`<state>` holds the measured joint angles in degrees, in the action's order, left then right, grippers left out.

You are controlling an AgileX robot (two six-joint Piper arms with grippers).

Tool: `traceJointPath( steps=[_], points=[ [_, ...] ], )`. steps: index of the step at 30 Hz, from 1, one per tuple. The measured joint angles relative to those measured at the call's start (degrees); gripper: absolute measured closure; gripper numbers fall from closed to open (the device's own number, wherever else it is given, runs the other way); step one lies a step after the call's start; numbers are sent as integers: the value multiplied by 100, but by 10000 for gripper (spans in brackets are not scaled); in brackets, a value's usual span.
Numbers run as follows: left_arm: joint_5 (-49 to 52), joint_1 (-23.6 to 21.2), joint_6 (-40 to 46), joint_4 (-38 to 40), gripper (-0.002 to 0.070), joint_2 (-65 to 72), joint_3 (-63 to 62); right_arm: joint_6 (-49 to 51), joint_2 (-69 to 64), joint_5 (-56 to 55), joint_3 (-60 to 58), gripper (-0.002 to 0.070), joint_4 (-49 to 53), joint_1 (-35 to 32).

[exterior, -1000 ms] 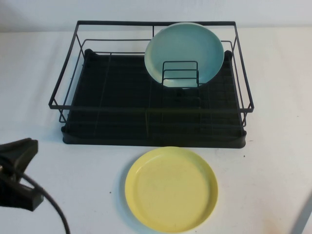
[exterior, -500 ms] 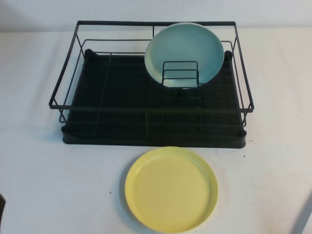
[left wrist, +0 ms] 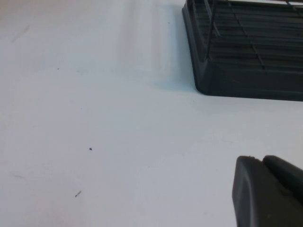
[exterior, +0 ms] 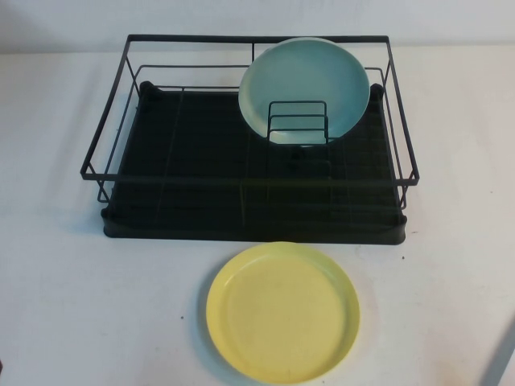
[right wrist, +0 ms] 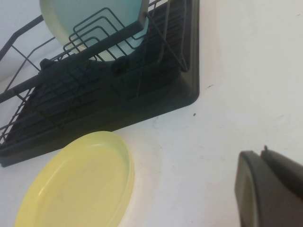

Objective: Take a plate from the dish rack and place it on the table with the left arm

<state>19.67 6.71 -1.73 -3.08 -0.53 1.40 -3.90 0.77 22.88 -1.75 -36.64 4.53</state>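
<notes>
The yellow plate [exterior: 282, 312] lies flat on the worktop [exterior: 80, 305], right in front of the dish rack [exterior: 249, 213]. The left hand [left wrist: 267, 191] hangs beside the rack's corner and the right hand [right wrist: 270, 189] over bare worktop; both are shut on nothing.

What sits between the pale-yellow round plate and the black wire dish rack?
Nothing: in the high view no bare strip of white table separates the pale-yellow round plate from the black wire dish rack; neither gripper appears there.

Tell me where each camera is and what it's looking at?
High view: up above on the robot's side, looking down at the dish rack, yellow plate and table; neither hand shows.
Left wrist view: on the left arm, low over the table, facing a rack corner; part of the left hand shows.
Right wrist view: on the right arm, facing rack, yellow plate and blue-green plate; part of the right hand shows.
All three share the rack.
</notes>
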Motion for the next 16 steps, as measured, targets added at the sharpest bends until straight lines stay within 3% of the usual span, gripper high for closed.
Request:
traceJointPath(
  steps=[16],
  points=[
    [10,0,33,-9,677,0,0,0,0,0,0,696,0,0]
  ],
)
